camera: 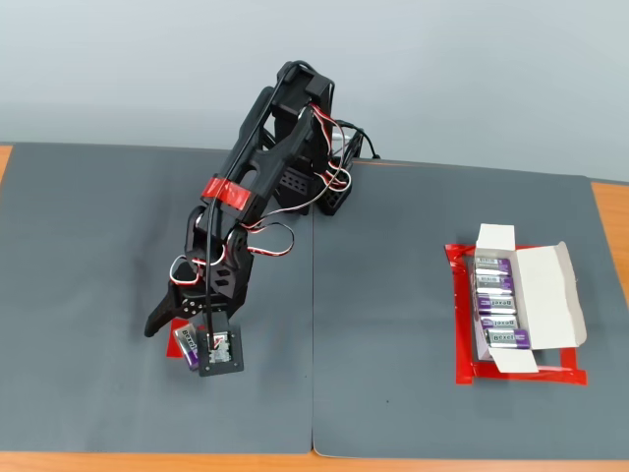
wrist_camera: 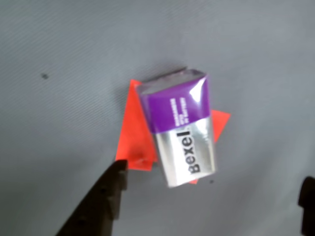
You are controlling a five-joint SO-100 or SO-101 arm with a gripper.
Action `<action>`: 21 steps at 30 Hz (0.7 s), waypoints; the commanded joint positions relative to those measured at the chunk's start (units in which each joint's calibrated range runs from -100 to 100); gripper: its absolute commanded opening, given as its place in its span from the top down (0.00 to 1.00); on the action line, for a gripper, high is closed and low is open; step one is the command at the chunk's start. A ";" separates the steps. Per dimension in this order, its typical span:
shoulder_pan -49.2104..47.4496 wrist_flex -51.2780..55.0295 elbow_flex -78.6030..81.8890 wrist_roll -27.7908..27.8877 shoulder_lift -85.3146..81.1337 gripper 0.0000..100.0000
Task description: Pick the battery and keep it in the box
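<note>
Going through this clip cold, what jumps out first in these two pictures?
In the wrist view, the purple-and-silver battery lies on a red tape patch on the grey mat, with the gripper open around it. In the fixed view, the black arm bends down at the mat's left, while the white box at right, flaps open, holds a row of matching batteries.

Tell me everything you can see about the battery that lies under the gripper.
The battery is a small rectangular block in glossy wrap: one half purple with pale lettering, the other silver with dark lettering "Bexel". It lies flat on a red tape patch, tilted in the wrist view, on the grey mat. The gripper is open, its fingers on either side and not touching the battery. In the fixed view the arm partly hides it.
</note>
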 commanded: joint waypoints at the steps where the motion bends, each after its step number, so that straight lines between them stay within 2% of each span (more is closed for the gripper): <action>1: -0.39 -0.65 -2.81 0.11 -0.56 0.61; 9: -0.39 -4.21 -2.09 0.11 -0.48 0.61; 21: -1.21 -3.52 -1.91 2.14 1.05 0.61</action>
